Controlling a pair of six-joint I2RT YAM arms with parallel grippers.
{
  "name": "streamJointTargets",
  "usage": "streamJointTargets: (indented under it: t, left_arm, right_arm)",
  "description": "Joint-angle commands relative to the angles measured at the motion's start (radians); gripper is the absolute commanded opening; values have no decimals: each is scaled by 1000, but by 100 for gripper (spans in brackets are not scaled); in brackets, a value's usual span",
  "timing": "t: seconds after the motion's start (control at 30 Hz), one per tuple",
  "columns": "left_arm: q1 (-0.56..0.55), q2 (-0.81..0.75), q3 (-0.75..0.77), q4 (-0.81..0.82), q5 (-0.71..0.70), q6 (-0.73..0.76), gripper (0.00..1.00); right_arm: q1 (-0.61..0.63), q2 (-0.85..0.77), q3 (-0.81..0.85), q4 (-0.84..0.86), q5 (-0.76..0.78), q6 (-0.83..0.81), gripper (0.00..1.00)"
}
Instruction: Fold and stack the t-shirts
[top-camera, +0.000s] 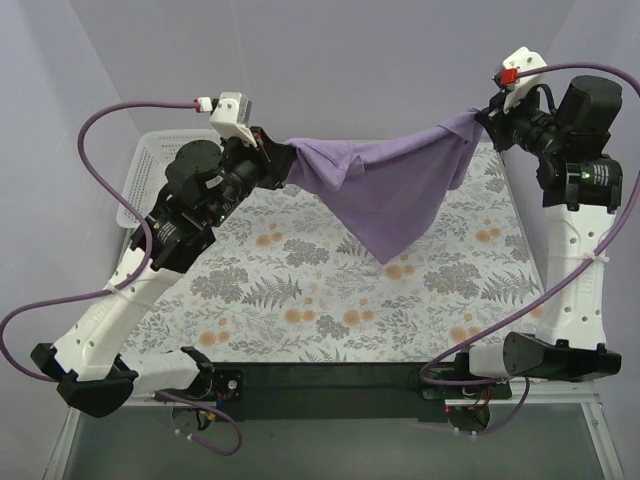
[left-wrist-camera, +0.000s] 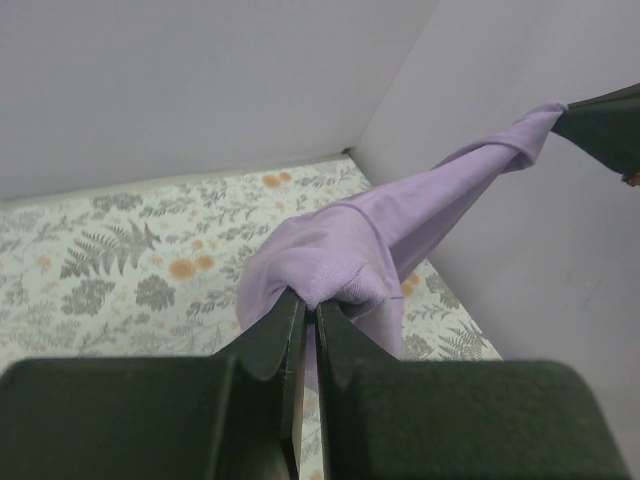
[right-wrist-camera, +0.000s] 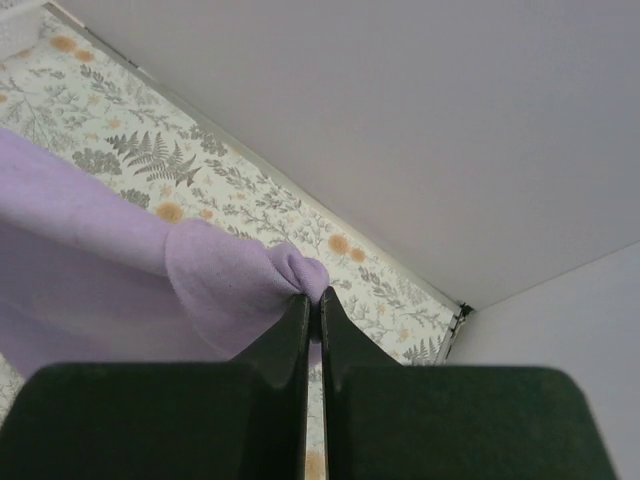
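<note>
The t-shirt (top-camera: 390, 200) is hanging between the left gripper (top-camera: 283, 160) and right gripper (top-camera: 486, 116), both pinching it tight; tugging apart could pull it loose.

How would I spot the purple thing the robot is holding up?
Look at the flowery fern-print table cover. Above its far side, the plain lavender-purple cotton t-shirt hangs like a hammock, pinched by the left gripper and right gripper. Only it is plain purple, with no flowers.

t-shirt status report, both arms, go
Left gripper shut on t-shirt, right gripper shut on its other end. T-shirt strung between them over the floral table cover, bunched. White basket behind left arm, apart from it.
</note>
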Motion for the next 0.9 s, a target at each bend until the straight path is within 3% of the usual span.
streamJointTargets:
  t: [0.0, 0.07, 0.13, 0.2, 0.23, 0.33, 0.37, 0.4, 0.43, 0.47, 0.5, 0.53, 0.6, 0.73, 0.87]
  left_arm:
    - [6, -59, 70, 88, 65, 80, 0]
    - [6, -117, -17, 96, 148, 86, 0]
    - [6, -201, -173, 86, 223, 68, 0]
    - [6, -253, -306, 53, 354, -19, 0]
    - [6, -307, -447, 47, 400, -68, 0]
    - [6, -407, -690, 59, 593, -306, 0]
    - [4, -428, -844, 65, 640, -365, 0]
    - [4, -466, -906, 76, 714, -485, 0]
    - [4, -486, -968, 72, 743, -528, 2]
    - [3, -511, -1040, 64, 763, -571, 11]
    - [1, -561, -1051, 12, 753, -602, 23]
    - [1, -589, -1044, -32, 726, -604, 41]
    - [3, -652, -949, -173, 649, -593, 54]
    - [3, -626, -797, -310, 466, -521, 61]
    - [3, -516, -810, -239, 469, -464, 62]
  right_arm:
    - [-7, -90, -17, 60, -36, -25, 1]
    - [-7, -187, -120, 63, -44, -103, 1]
    - [-7, -323, -350, 57, -58, -176, 1]
    - [-5, -430, -537, 36, -74, -333, 1]
    - [-7, -533, -709, -11, -79, -396, 1]
    - [-7, -665, -952, -140, -59, -577, 1]
    - [-7, -682, -993, -168, -47, -637, 1]
    - [-7, -695, -1033, -196, -35, -664, 6]
    - [-7, -708, -1061, -238, -7, -681, 17]
    - [-7, -713, -1094, -254, 7, -705, 30]
    - [-7, -713, -1102, -260, 22, -704, 49]
    - [-7, -706, -1105, -263, 48, -698, 58]
    - [-7, -693, -1090, -260, 62, -665, 80]
    - [-7, -631, -1043, -256, 6, -603, 92]
    - [-7, -528, -1015, -254, -151, -502, 93]
